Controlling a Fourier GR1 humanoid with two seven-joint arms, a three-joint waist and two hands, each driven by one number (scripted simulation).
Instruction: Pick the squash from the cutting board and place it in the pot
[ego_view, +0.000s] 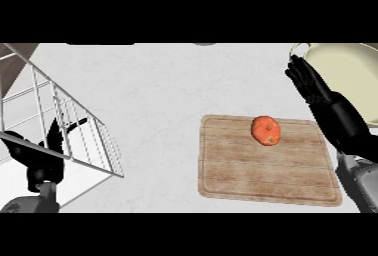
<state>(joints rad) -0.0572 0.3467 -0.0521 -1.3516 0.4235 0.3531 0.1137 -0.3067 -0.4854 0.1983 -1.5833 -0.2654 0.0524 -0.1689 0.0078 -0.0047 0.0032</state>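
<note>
The orange, rounded squash (266, 130) lay on the rectangular wooden cutting board (258, 175), near its far edge, on the pale marbled tabletop (162, 85). The right robot hand (314, 87) hung open with straight fingers beside the cream-coloured pot (354, 70), apart from the squash. The left robot hand (40, 150) rested open behind a white wire rack (74, 125) at the left edge.

pot (354, 70) — cut by right edge | left hand (40, 155) — partly behind wire rack (66, 115)
</note>
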